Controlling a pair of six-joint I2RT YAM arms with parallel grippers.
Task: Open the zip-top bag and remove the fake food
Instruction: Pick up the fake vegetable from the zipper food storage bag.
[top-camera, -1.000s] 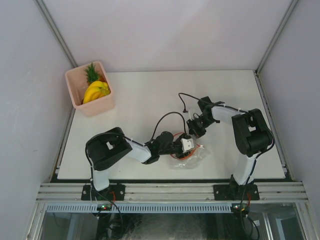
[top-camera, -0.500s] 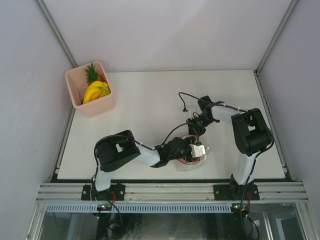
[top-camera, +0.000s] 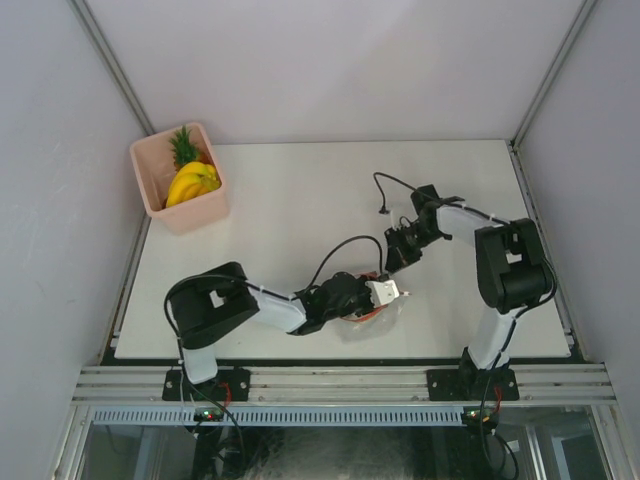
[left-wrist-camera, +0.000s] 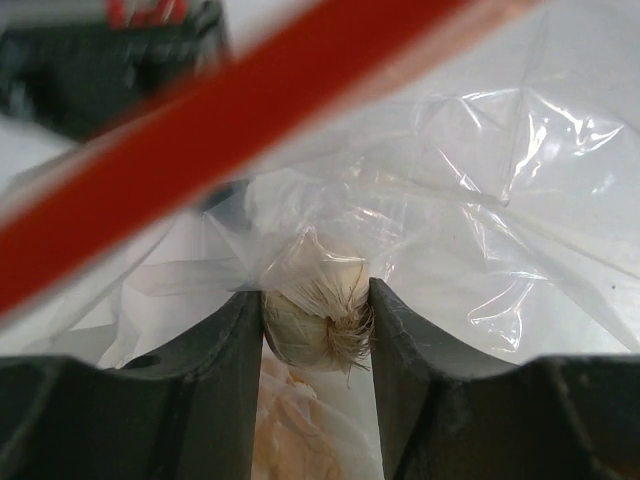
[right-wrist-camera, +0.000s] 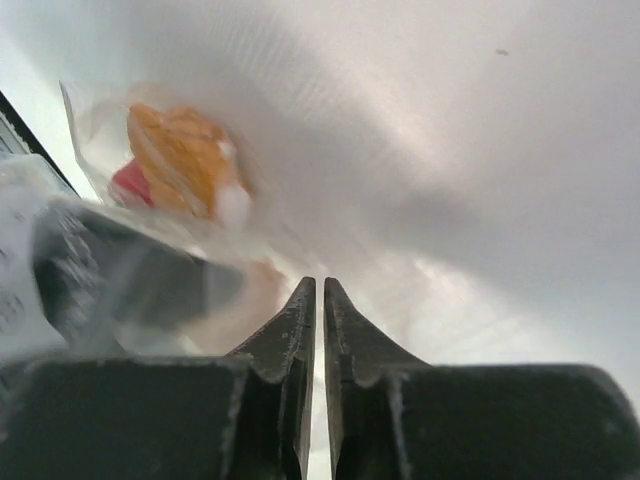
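The left gripper (left-wrist-camera: 315, 292) has its jaws pinching a pale lump (left-wrist-camera: 312, 322), most likely one of the fake food pieces. The lump sits in the zip-top bag (left-wrist-camera: 520, 200), just under the red zip strip (left-wrist-camera: 200, 140). The bag lies on the bench (top-camera: 300, 190) near its front edge, between the two arms. The crinkly plastic bunches up around the lump, and it is hard to tell if some of it is caught in the pinch too. If it is, pulling the lump may drag the whole bag along, and the food would not come out. The lump looks roundish, so it could also pop out of the jaws and drop back in. The right gripper (right-wrist-camera: 320, 290) has its jaws pressed together. The blurry picture does not show if they hold any plastic, and from above they look a little apart from the bag. If nothing holds the bag down, it may lift, or slide off the front of the bench. An orange piece (right-wrist-camera: 175, 160) is in the bag too and could spill out. The banana (top-camera: 192, 183) and pineapple (top-camera: 183, 148) lie in the pink bin (top-camera: 200, 212), far off in the corner.
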